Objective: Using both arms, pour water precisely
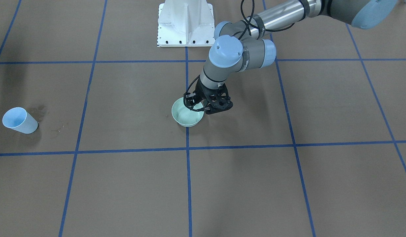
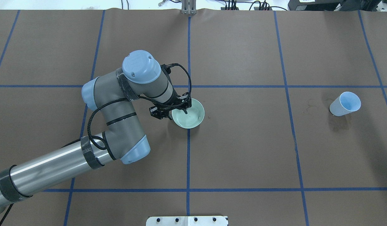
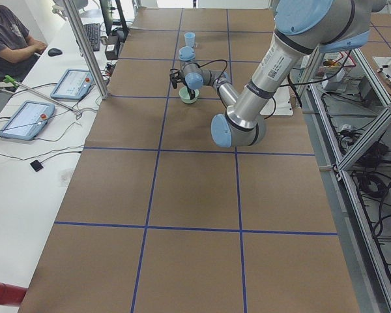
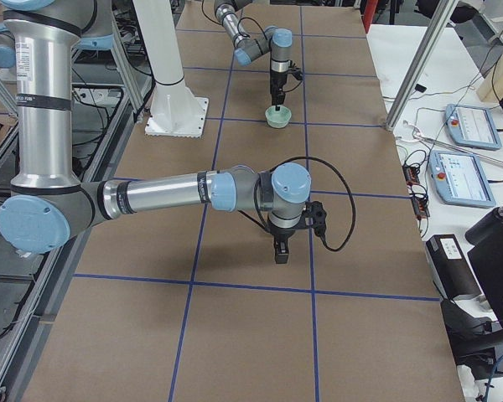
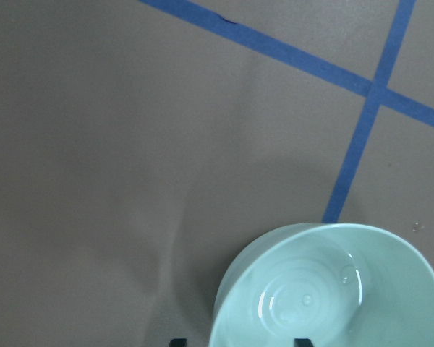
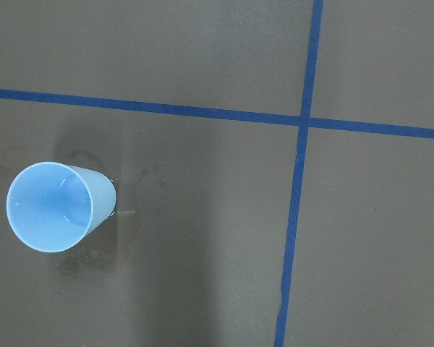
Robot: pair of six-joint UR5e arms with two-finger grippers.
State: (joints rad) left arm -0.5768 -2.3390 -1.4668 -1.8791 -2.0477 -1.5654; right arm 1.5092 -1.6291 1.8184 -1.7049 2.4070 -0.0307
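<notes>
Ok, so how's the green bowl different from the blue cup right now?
The bowl is pale green, wide and shallow; the cup is light blue, tall and narrow. The bowl sits mid-table with the left gripper straddling its rim; the cup stands alone towards the robot's right, untouched. The bowl holds a little water; damp stains ring the cup. Both stand upright, mouths up.

I see brushed, shiny metal on the left arm (image 2: 55, 171), a glossy smooth bowl (image 2: 188, 118), a matt plastic-looking cup (image 2: 339, 108), and matt brown paper over the table (image 2: 243, 150).
</notes>
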